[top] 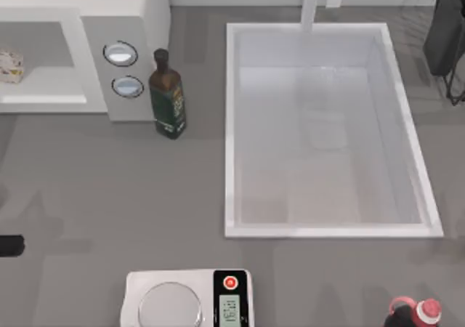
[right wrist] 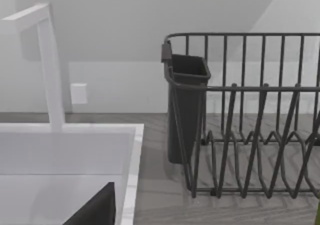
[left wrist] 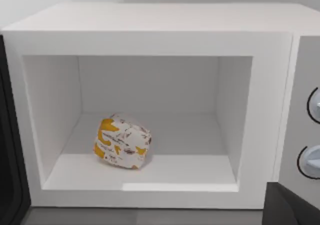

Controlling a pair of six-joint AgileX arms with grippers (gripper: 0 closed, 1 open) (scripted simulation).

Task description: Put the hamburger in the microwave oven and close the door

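The microwave oven (top: pixel 138 22) stands at the table's back left, a white box with two round silver dials (top: pixel 120 53). Its cavity is open. The hamburger (left wrist: pixel 122 141), a cream wrapped lump with yellow-orange flecks, lies on the cavity floor (left wrist: pixel 190 165); it also appears at the far left from above (top: pixel 10 66). The door (left wrist: pixel 8 175) stands swung open, with its dark edge beside the cavity mouth. A dark part of my left gripper (left wrist: pixel 290 207) hangs in front of the oven, apart from the hamburger. A dark part of my right gripper (right wrist: pixel 95 210) hangs over the sink's edge.
A dark green bottle (top: pixel 168 94) stands just right of the oven's dials. A large white sink (top: pixel 231 123) with a tap (top: pixel 311 3) takes up the middle right. A dish rack (right wrist: pixel 250 115) sits at the back right, a scale (top: pixel 187 298) and a red-capped object (top: pixel 415 312) at the front.
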